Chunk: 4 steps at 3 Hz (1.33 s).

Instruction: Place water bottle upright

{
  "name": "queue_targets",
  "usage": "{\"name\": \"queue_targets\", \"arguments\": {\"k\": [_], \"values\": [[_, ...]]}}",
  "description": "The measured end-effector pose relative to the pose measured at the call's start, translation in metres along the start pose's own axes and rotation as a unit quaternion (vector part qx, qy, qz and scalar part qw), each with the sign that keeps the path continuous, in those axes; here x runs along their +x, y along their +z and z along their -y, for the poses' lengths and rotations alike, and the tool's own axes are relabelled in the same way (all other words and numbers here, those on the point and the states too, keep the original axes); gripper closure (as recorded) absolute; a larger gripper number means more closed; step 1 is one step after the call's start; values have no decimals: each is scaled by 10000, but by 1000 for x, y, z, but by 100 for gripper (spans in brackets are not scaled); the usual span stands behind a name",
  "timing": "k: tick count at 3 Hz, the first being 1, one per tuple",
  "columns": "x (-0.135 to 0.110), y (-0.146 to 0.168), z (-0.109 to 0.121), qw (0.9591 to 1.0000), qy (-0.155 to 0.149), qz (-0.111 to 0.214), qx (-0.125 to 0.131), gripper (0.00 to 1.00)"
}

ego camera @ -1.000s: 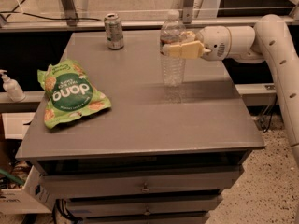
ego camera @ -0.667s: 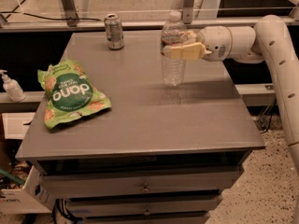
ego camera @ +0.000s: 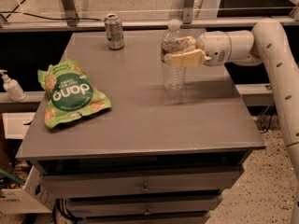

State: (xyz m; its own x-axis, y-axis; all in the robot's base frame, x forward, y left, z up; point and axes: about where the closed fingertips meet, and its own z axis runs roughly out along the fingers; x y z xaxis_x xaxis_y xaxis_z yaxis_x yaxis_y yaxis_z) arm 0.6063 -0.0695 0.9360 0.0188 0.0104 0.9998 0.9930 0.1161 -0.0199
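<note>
Bottle [ego camera: 174, 76] stands upright on the desk [ego camera: 140, 129], right of centre toward the back, well apart from the can [ego camera: 114, 31] and the chip bag [ego camera: 70, 92]. Hand [ego camera: 180, 51] comes in from the right and pinches the bottle just below the shoulder, one finger in front, one behind; cap shows above the fingers. Whether the base rests fully on the desk, cannot tell. Judgement: thin clear ribbed plastic, looks nearly empty, so light, squashy and easy to tip. The grip high on the stiffer shoulder suits it; release calls for a gentle, straight opening.
</note>
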Motion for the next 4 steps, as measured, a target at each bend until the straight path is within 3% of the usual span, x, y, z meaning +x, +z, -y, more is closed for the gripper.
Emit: {"name": "queue_targets", "arguments": {"k": [2,4], "values": [[-22,-4,0,9998,104,-98,152,100],[-26,-9,2,9993,116,-130,324,59]]}}
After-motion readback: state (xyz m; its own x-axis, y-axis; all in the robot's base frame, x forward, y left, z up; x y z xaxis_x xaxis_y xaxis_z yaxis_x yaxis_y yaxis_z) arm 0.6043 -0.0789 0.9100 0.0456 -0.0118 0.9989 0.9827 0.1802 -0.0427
